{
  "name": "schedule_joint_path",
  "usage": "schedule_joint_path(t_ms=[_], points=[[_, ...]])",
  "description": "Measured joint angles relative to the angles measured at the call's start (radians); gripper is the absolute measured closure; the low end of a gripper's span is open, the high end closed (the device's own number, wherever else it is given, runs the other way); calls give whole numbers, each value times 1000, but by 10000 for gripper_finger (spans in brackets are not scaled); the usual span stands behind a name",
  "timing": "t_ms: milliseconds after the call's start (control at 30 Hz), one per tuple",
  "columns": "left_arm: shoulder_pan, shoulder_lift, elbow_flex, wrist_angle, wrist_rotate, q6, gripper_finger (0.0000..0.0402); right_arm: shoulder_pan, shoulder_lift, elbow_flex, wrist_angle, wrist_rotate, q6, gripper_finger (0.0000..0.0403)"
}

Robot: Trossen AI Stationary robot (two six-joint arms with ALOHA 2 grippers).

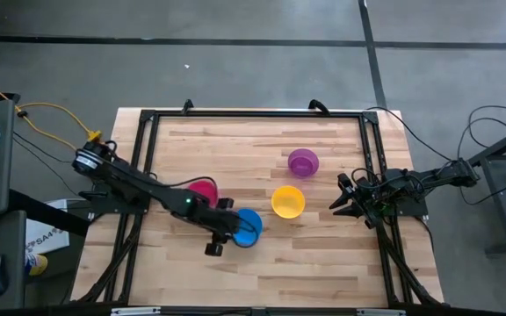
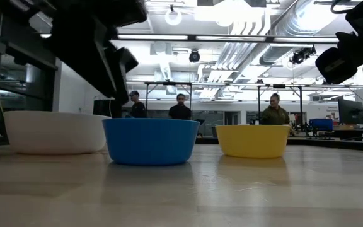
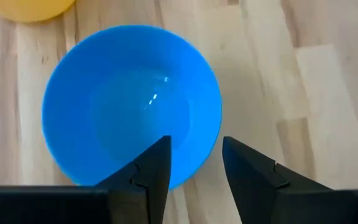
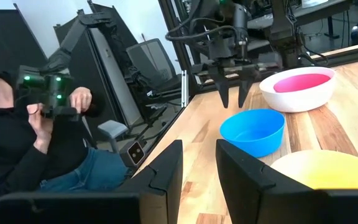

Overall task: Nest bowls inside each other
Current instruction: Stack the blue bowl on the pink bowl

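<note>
A: How did the left gripper (image 4: 234,99) stand?
B: Spread, holding nothing, poised just above the blue bowl (image 1: 248,226), fingers (image 3: 149,180) over its near rim.
A: And around it?
B: The pink bowl (image 4: 304,82) sat nested in the white bowl (image 4: 297,98), just left of the blue. The yellow bowl (image 1: 287,202) lay to the right, the purple bowl (image 1: 303,162) farther back.
A: The right gripper (image 4: 199,171)?
B: Parted, empty, waiting at the table's (image 1: 235,145) right edge.
</note>
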Motion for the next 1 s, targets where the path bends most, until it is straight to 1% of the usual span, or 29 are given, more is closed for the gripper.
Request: schedule_joint_path(t_ms=[100,167,200,300,367,500,667,1000], points=[[0,48,103,-108,0,18,257,0,0,0,0,0,0,312],[0,83,157,-209,-4,19,257,0,0,0,0,0,0,312],[0,105,184,-230,-4,19,257,0,0,0,0,-1,0,312],[0,163,241,-268,-4,21,257,0,0,0,0,0,0,312],[0,201,273,-260,2,23,257,0,0,0,0,0,0,312],[0,242,323,-271,15,33,257,0,0,0,0,0,0,312],[0,273,349,-266,17,32,257,0,0,0,0,0,0,312],[-2,284,352,-281,42,-16,257,0,0,0,0,0,0,312]])
